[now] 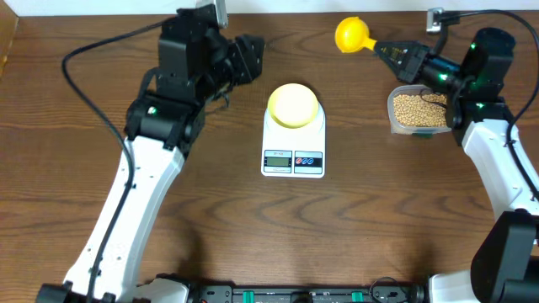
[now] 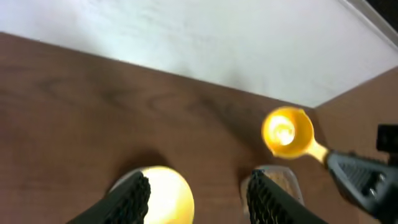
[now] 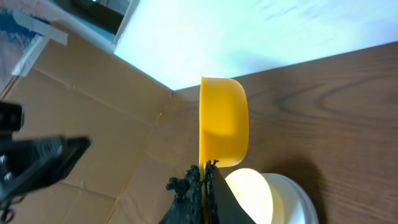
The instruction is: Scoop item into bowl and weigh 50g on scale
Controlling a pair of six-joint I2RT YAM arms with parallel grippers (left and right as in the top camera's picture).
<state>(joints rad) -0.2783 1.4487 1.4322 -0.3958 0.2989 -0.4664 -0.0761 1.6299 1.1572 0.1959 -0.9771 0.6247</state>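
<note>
1. Centre of table: white digital kitchen scale on the brown wood tabletop, display & two buttons toward the front edge.
2. Small pale-yellow bowl sits upright on the scale's platform, toward its back half.
3. Tan soybeans lie heaped in a clear rectangular tub. It's to the right of the scale, apart from it, w/ its far side under the right arm's wrist.
4. R gripper: fingers pressed together on the handle of a bright yellow scoop. The cup end sticks out to the gripper's left, off the table, behind & to the right of the bowl and not touching it.
5. From the right wrist cam the scoop's cup is turned on its side, w/ bowl & scale showing below it.
6. L gripper: fingers apart, nothing between them. It hangs behind-left of the bowl, near the scale's back-left corner, pointing toward the bowl.
7. Left wrist cam: bowl's rim shows low down by the left finger, scoop cup farther off to the right.
8. Glare in the scoop cup & on the bowl, so can't tell if either has beans in it.
</note>
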